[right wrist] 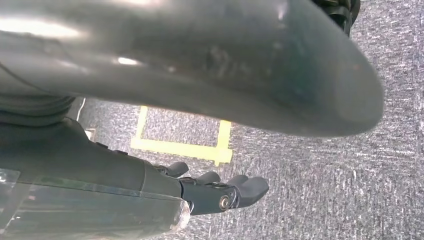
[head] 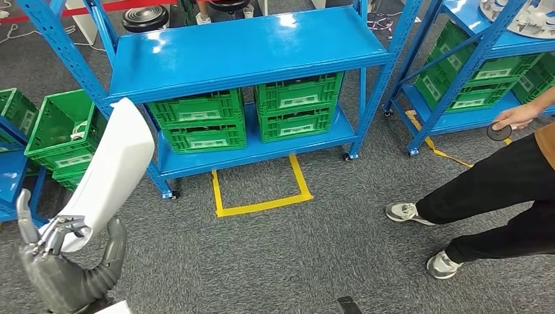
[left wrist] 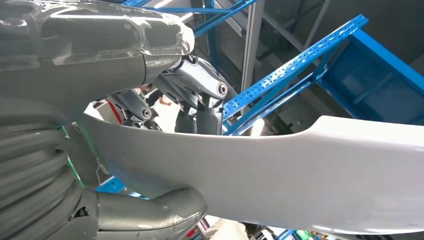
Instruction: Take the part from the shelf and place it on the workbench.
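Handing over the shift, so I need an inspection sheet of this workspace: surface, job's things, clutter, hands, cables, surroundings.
Surface: grey carpet floor with a yellow tape outline; workbench nothing seen.
Job's things: long white part held upright at its lower end by the left hand.
Clutter: green crates on the lower level of the blue shelf; its top level is bare.
Hands: left hand grips the white part; right hand holds nothing, fingers extended over the floor.
Cables: nothing seen clearly.
Surroundings: a person stands at right, holding a small dark disc; further blue racks with green crates on both sides.
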Available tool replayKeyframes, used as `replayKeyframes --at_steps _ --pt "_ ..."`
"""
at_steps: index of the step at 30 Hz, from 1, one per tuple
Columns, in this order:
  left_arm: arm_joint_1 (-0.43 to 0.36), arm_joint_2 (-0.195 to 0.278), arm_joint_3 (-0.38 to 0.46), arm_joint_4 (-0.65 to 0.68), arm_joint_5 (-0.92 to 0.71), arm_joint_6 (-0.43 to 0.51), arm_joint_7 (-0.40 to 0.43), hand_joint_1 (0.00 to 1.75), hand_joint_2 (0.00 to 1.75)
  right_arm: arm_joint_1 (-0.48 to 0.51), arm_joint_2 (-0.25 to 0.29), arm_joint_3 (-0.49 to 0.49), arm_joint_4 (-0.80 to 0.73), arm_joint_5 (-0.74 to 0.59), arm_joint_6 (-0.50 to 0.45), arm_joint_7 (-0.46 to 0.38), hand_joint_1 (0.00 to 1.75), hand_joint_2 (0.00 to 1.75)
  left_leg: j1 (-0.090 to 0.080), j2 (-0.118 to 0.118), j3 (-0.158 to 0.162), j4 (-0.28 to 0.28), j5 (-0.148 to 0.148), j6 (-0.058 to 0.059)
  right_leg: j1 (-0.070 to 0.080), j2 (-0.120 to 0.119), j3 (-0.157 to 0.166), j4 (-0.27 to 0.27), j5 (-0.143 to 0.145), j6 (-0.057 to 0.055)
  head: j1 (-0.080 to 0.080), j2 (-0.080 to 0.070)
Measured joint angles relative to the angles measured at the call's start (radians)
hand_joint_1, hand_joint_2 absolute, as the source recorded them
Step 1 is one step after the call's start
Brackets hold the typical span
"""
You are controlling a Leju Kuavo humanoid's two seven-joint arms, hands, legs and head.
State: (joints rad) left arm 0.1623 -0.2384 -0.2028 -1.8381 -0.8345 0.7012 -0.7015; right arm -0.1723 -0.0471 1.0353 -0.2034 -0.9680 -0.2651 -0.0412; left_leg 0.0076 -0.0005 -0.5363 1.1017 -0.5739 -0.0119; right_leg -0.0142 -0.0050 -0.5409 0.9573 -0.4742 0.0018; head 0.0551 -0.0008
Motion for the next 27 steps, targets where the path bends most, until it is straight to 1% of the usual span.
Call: replayKeyframes --at_steps 1,2,3,4,5,6,7,8,10,11,12,13,14,15,16,17,18,19,20,21,22,23,24,25,26,27 --pt "0.0 0.0 0.0 0.0 -0.001 0.0 0.0 1.75 1.75 0.0 0.0 0.0 0.0 0.001 0.0 -0.001 0.0 0.0 -0.001 0.0 0.038 -0.062 0.017 0.005 0.001 0.001 -0.002 0.002 0.002 0.004 0.0 0.0" --pt "0.0 0.0 0.0 0.0 -0.002 0.0 0.0 1.75 1.75 0.0 0.0 0.0 0.0 0.002 0.001 -0.001 0.0 0.0 -0.002 -0.001 0.061 -0.104 0.025 0.009 0.002 0.001 -0.005 0.005 0.005 0.009 -0.001 0.0" --pt "0.0 0.0 0.0 0.0 -0.003 0.0 0.0 1.75 1.75 0.0 0.0 0.0 0.0 0.003 0.001 -0.001 0.0 0.0 -0.004 -0.002 0.07 -0.124 0.024 0.013 0.004 0.001 -0.008 0.006 0.009 0.016 0.0 0.0" --pt "0.0 0.0 0.0 -0.001 -0.003 0.0 0.0 1.75 1.75 -0.001 0.0 0.0 0.0 0.003 0.001 -0.002 0.0 0.0 -0.005 -0.002 0.069 -0.13 0.023 0.016 0.005 0.001 -0.011 0.007 0.013 0.022 0.0 0.0" --pt "0.0 -0.001 0.0 -0.001 -0.003 0.0 0.0 1.75 1.75 0.0 -0.001 0.0 0.0 0.003 0.001 -0.002 0.0 0.0 -0.003 -0.003 0.066 -0.135 0.025 0.022 0.004 0.001 -0.015 0.009 0.013 0.028 0.001 0.0" --pt "0.0 -0.002 0.0 -0.001 -0.003 0.0 0.0 1.75 1.75 0.0 -0.001 0.0 0.0 0.003 0.002 -0.002 0.0 0.0 -0.001 -0.003 0.063 -0.14 0.027 0.028 0.003 0.001 -0.021 0.017 0.005 0.033 0.002 0.0" --pt "0.0 -0.003 0.0 0.0 -0.004 0.0 0.0 1.75 1.75 0.0 -0.001 0.0 0.0 0.003 0.002 -0.003 0.0 0.0 0.001 -0.002 0.06 -0.143 0.031 0.035 0.002 0.001 -0.033 0.043 -0.016 0.038 0.006 0.0" --pt "0.0 -0.004 0.0 0.0 -0.004 0.0 0.0 1.75 1.75 0.001 -0.001 0.0 0.0 0.004 0.003 -0.004 0.0 0.0 0.002 -0.002 0.057 -0.145 0.036 0.042 0.001 0.002 -0.052 0.092 -0.05 0.043 0.011 0.0" --pt "0.001 -0.005 0.0 0.0 -0.005 0.0 0.0 1.75 1.75 0.002 -0.001 0.0 0.0 0.005 0.004 -0.009 0.0 0.0 -0.002 -0.003 0.047 -0.144 0.043 0.049 0.0 0.002 -0.101 0.226 -0.123 0.049 0.021 0.0" --pt "0.002 -0.005 0.0 0.001 -0.005 0.0 0.0 1.75 1.75 0.003 -0.001 0.0 0.0 0.006 0.005 -0.012 0.0 0.0 -0.004 -0.006 0.043 -0.144 0.046 0.05 0.0 0.002 -0.117 0.277 -0.143 0.051 0.023 0.0" --pt "0.002 -0.005 0.0 0.001 -0.006 0.0 0.0 1.75 1.75 0.003 0.0 0.0 0.0 0.006 0.005 -0.013 0.0 0.0 -0.006 -0.01 0.039 -0.143 0.048 0.05 -0.001 0.003 -0.119 0.295 -0.144 0.05 0.024 0.0" --pt "0.003 -0.005 0.0 0.002 -0.006 0.0 0.0 1.75 1.75 0.003 0.0 0.0 0.0 0.007 0.005 -0.015 0.0 0.0 -0.008 -0.016 0.037 -0.142 0.05 0.049 -0.001 0.005 -0.103 0.275 -0.125 0.048 0.025 0.0" --pt "0.003 -0.005 0.0 0.002 -0.006 0.0 0.0 1.75 1.75 0.004 -0.001 0.0 0.0 0.007 0.005 -0.017 0.0 0.0 -0.009 -0.024 0.036 -0.14 0.051 0.047 -0.001 0.012 -0.073 0.221 -0.092 0.043 0.026 0.0" --pt "0.002 -0.005 0.0 0.002 -0.006 0.0 0.0 1.75 1.75 0.004 -0.002 0.0 0.0 0.008 0.005 -0.018 0.0 0.0 -0.009 -0.032 0.034 -0.139 0.052 0.046 -0.001 0.031 -0.038 0.152 -0.059 0.036 0.026 0.0" --pt "0.002 -0.005 0.0 0.002 -0.007 0.0 0.0 1.75 1.75 0.006 -0.004 0.0 0.0 0.009 0.004 -0.019 0.0 0.0 -0.01 -0.042 0.031 -0.136 0.053 0.043 -0.001 0.053 -0.007 0.09 -0.033 0.029 0.025 0.0" --pt "0.002 -0.006 0.0 0.002 -0.007 0.0 0.0 1.75 1.75 0.008 -0.006 0.0 0.0 0.01 0.004 -0.019 0.0 0.0 -0.01 -0.052 0.025 -0.133 0.054 0.039 -0.001 0.069 0.014 0.046 -0.019 0.022 0.025 0.0" --pt "0.002 -0.006 0.0 0.002 -0.008 0.0 0.0 1.75 1.75 0.01 -0.008 0.001 0.0 0.011 0.004 -0.019 0.0 0.0 -0.009 -0.063 0.019 -0.131 0.057 0.034 -0.001 0.078 0.023 0.026 -0.017 0.017 0.025 0.0" --pt "0.002 -0.006 0.0 0.002 -0.009 0.0 0.0 1.75 1.75 0.011 -0.008 0.001 0.0 0.011 0.004 -0.019 0.0 0.0 -0.009 -0.075 0.013 -0.129 0.061 0.027 0.0 0.071 0.024 0.022 -0.018 0.014 0.024 0.0" --pt "0.003 -0.006 0.0 0.001 -0.009 0.0 0.0 1.75 1.75 0.01 -0.007 0.001 -0.001 0.012 0.004 -0.019 0.0 0.0 -0.008 -0.085 0.006 -0.127 0.063 0.021 -0.002 0.057 0.027 0.011 -0.02 0.011 0.026 0.0" --pt "0.004 -0.006 0.0 0.0 -0.009 0.0 0.0 1.75 1.75 0.009 -0.006 0.001 -0.001 0.013 0.003 -0.019 0.0 0.0 -0.009 -0.078 -0.002 -0.121 0.058 0.015 -0.005 0.046 0.03 0.001 -0.021 0.008 0.026 0.0" --pt "0.004 -0.006 0.0 -0.001 -0.01 0.0 0.0 1.75 1.75 0.007 -0.005 0.001 -0.002 0.013 0.003 -0.019 0.0 0.0 -0.01 -0.06 -0.016 -0.099 0.042 0.009 -0.008 0.033 0.032 -0.009 -0.02 0.004 0.021 0.0" --pt "0.004 -0.006 0.0 -0.002 -0.01 0.0 0.0 1.75 1.75 0.005 -0.004 0.001 -0.002 0.013 0.003 -0.019 0.0 0.0 -0.01 -0.037 -0.037 -0.059 0.016 0.004 -0.009 0.021 0.034 -0.018 -0.019 0.001 0.015 0.0" --pt "0.004 -0.005 0.0 -0.003 -0.01 0.0 0.0 1.75 1.75 0.005 -0.005 0.001 -0.002 0.013 0.003 -0.019 0.0 0.0 -0.008 -0.011 -0.066 0.0 -0.015 -0.002 -0.007 0.009 0.033 -0.018 -0.018 -0.002 0.008 0.0" --pt "0.004 -0.004 0.001 -0.003 -0.01 0.0 0.0 1.75 1.75 0.006 -0.005 0.001 -0.002 0.013 0.003 -0.019 0.0 0.0 -0.004 0.0 -0.099 0.07 -0.046 -0.008 -0.006 -0.004 0.032 -0.017 -0.019 -0.003 0.002 0.0" --pt "0.005 -0.004 0.001 -0.003 -0.01 0.0 0.0 1.75 1.75 0.007 -0.006 0.001 -0.002 0.013 0.003 -0.019 0.0 0.0 -0.001 0.002 -0.126 0.126 -0.064 -0.012 -0.004 -0.017 0.031 -0.015 -0.019 -0.004 0.001 0.0" --pt "0.006 -0.003 0.001 -0.003 -0.01 0.0 0.0 1.75 1.75 0.008 -0.006 0.001 -0.002 0.013 0.003 -0.019 0.0 0.0 0.002 0.003 -0.139 0.154 -0.065 -0.015 -0.004 -0.029 0.03 -0.013 -0.02 -0.004 0.0 0.0"
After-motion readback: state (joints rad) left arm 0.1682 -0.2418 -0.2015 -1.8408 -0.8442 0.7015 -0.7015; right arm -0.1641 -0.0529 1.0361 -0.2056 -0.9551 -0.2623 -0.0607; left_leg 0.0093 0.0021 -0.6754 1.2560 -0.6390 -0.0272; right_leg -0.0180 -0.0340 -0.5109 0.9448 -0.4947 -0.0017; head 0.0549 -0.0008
